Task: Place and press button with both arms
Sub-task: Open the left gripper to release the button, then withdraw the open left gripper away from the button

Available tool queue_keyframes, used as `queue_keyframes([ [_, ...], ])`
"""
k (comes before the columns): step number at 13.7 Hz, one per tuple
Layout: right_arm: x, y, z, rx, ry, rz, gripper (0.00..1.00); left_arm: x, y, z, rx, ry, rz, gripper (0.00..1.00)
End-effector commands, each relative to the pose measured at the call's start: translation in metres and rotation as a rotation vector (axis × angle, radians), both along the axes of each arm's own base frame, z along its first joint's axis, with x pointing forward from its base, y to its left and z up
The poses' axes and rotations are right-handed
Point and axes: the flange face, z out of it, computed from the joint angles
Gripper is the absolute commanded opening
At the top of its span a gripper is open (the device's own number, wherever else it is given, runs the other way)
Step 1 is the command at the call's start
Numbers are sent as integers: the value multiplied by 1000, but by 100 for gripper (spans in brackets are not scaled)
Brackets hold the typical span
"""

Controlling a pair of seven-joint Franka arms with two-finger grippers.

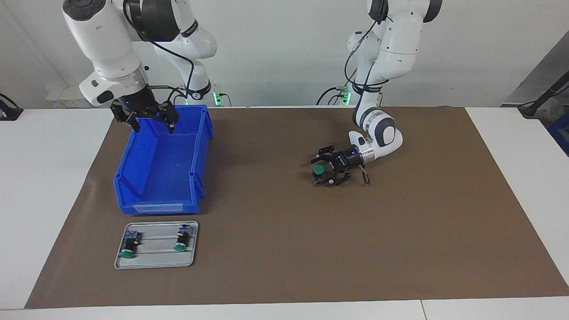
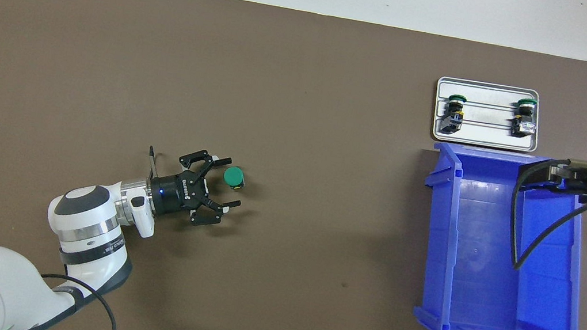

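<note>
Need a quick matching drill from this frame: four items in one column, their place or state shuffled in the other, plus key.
Items
1. left pincer
2. right pincer
3. upright button
4. two lying buttons

Place or state
A. in the grey tray
B. open, over the blue bin
C. standing on the brown mat, green cap up
D. open, low at the mat, around the upright button

Pairs: 1-D, 2-B, 3-C, 4-A
</note>
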Motion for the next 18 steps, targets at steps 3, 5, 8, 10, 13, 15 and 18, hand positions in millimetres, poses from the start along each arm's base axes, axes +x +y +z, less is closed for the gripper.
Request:
queue_keyframes([
  [3,-3,0,2,18,1,19,100,-7,5,-8,38,7,19,100],
  [5,-3,0,2,18,1,19,100,-6,7,-9,48,8,20,100],
  [8,-3,0,2,18,1,19,100,-1,14,-9,68,-3,8,100],
  [10,-3,0,2,18,1,19,100,5,29,-7,96,-11,-8,100],
  [13,-3,0,2,18,1,19,100,14,45,-3,117,-26,-33,99],
  [15,-3,0,2,18,1,19,100,21,53,3,122,-9,-47,99],
  [18,-3,0,2,18,1,19,100,41,66,28,114,40,-77,98],
])
